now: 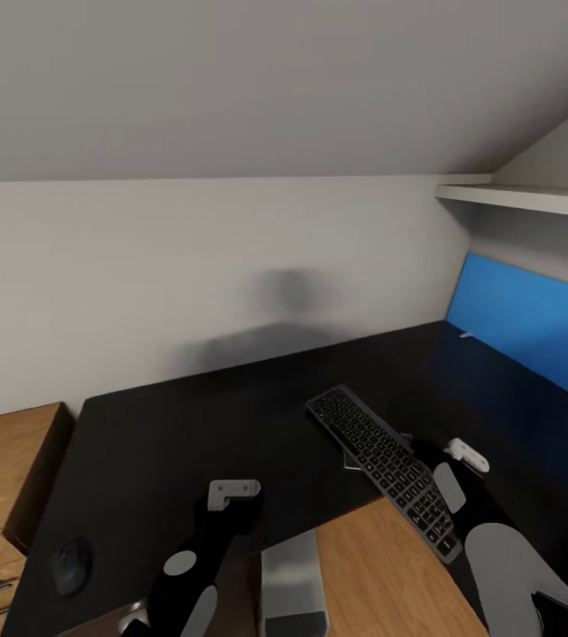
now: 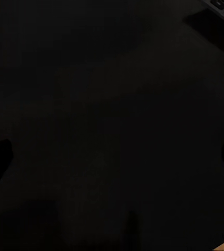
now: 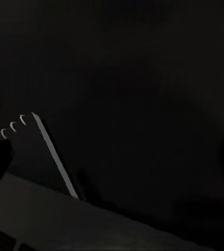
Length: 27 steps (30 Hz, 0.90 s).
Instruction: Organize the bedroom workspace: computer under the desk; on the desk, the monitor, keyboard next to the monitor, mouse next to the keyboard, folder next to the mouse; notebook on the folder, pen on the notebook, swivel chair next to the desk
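A glossy black table point(image 1: 187, 425) runs along a pale wall under a sloped ceiling, a white shelf point(image 1: 532, 199) above its right end and a light-wood drawer cabinet point(image 1: 1, 478) at its left. A blue panel point(image 1: 532, 323) stands along the table's right side. The left hand point(image 1: 231, 497) hovers over the table's front edge; the right hand point(image 1: 461, 458) reaches in by the keyboard point(image 1: 386, 464) — whether either is spread I cannot tell. The keyboard lies diagonally, its near end overhanging the front edge, just beside the right hand. The mouse point(image 1: 70, 566) rests at the table's near left corner, well apart. The right wrist view shows a spiral-bound notebook point(image 3: 38, 162) lying close below.
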{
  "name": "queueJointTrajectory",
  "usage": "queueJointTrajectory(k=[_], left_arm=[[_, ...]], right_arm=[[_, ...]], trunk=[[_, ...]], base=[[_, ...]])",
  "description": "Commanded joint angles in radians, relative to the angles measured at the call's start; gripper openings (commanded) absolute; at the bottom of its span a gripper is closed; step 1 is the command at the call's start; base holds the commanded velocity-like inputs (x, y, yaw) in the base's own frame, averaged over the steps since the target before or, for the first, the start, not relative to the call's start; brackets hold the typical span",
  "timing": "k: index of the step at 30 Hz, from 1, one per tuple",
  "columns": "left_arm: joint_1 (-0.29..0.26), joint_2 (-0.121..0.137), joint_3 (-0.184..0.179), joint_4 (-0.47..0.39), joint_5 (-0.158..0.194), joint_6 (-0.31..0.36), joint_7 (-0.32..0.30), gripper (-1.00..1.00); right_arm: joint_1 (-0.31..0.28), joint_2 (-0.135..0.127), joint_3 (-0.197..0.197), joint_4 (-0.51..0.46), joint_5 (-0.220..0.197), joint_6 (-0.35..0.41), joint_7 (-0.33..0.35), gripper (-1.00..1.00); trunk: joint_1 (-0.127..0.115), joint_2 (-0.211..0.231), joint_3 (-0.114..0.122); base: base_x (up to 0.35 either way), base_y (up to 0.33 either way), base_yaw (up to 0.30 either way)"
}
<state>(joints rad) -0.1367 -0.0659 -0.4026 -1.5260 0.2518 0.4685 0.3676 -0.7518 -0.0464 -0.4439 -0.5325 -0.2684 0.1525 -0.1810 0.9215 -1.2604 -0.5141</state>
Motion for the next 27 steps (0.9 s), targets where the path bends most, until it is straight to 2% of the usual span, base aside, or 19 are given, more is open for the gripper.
queueJointTrajectory(k=[1, 9, 27], left_arm=[[-0.001, 0.0, -0.002, -0.001, 0.011, 0.002, 0.01, 1.0], [-0.001, 0.0, -0.002, 0.001, 0.011, 0.002, 0.01, 1.0], [-0.001, 0.0, -0.002, 0.001, 0.01, 0.002, 0.01, 1.0]], right_arm=[[0.0, 0.0, -0.001, 0.022, -0.022, 0.007, -0.005, 1.0], [0.0, 0.0, -0.001, 0.022, -0.022, 0.007, -0.005, 1.0], [0.0, 0.0, -0.001, 0.023, -0.022, 0.006, -0.005, 1.0]], trunk=[[0.0, -0.001, -0.001], [0.0, -0.001, -0.001], [0.0, -0.001, -0.001]], base=[[-0.071, 0.237, 0.0], [-0.037, 0.079, 0.0], [-0.131, 0.102, 0.0]])
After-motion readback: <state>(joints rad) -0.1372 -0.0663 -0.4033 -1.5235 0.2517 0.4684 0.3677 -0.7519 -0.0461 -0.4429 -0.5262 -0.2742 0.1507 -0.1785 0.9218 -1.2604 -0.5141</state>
